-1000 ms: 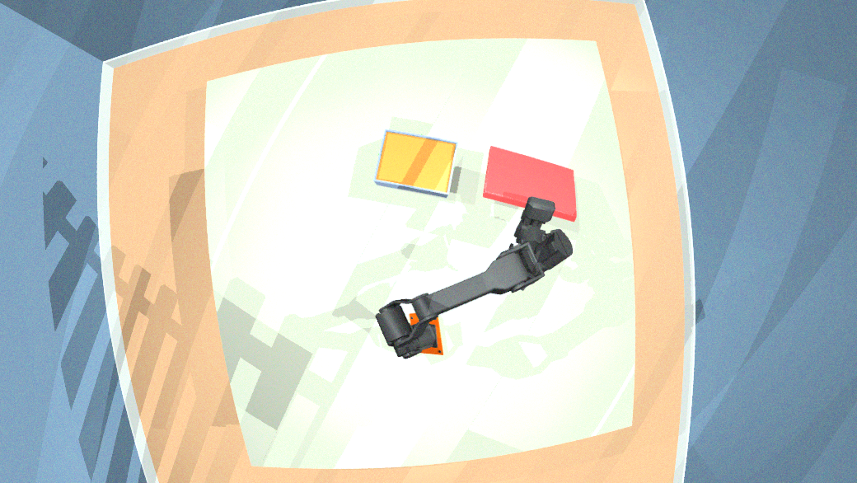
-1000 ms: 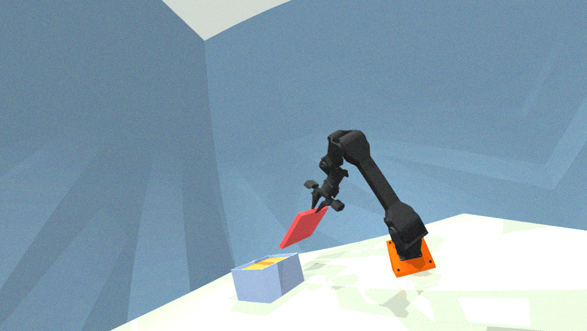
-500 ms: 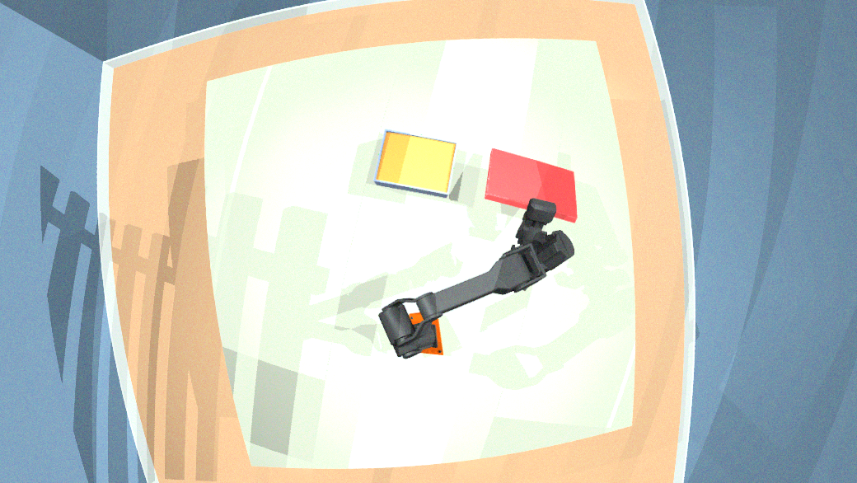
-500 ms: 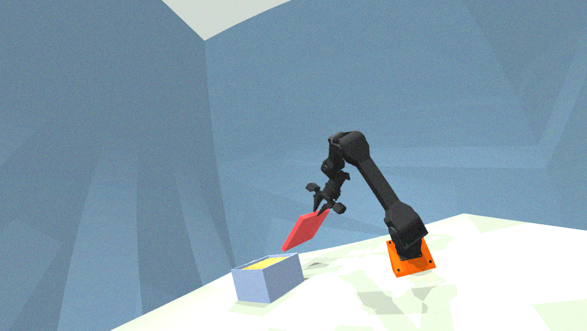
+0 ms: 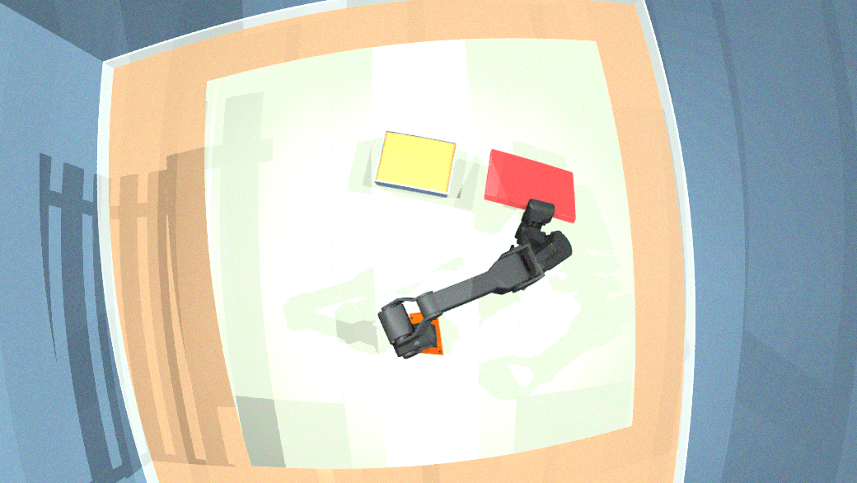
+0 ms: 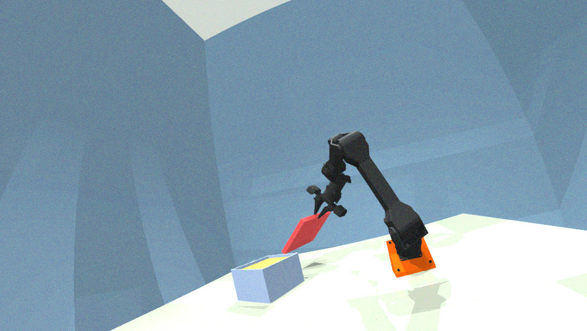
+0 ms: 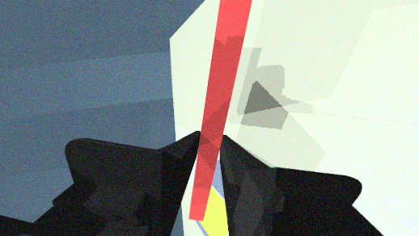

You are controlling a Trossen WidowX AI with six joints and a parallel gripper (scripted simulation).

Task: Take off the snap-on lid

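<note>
The red lid (image 5: 531, 180) (image 6: 306, 232) (image 7: 228, 61) hangs in the air, steeply tilted, with its lower edge pointing away from the arm. My gripper (image 6: 316, 216) (image 7: 210, 137) is shut on the lid's near edge, one finger on each side of it. In the top view the fingertips are hidden under the wrist. The light blue storage box (image 5: 412, 188) (image 6: 250, 285) (image 7: 218, 178) stands open on the table, to the left of the lid in the top view, with a yellow inside. In that view a gap shows between box and lid.
The arm's orange base plate (image 5: 439, 344) (image 6: 415, 267) stands on the pale table top (image 5: 311, 227) (image 6: 349, 296). A tan border (image 5: 653, 240) surrounds the pale area in the top view. Shadows fall across the table.
</note>
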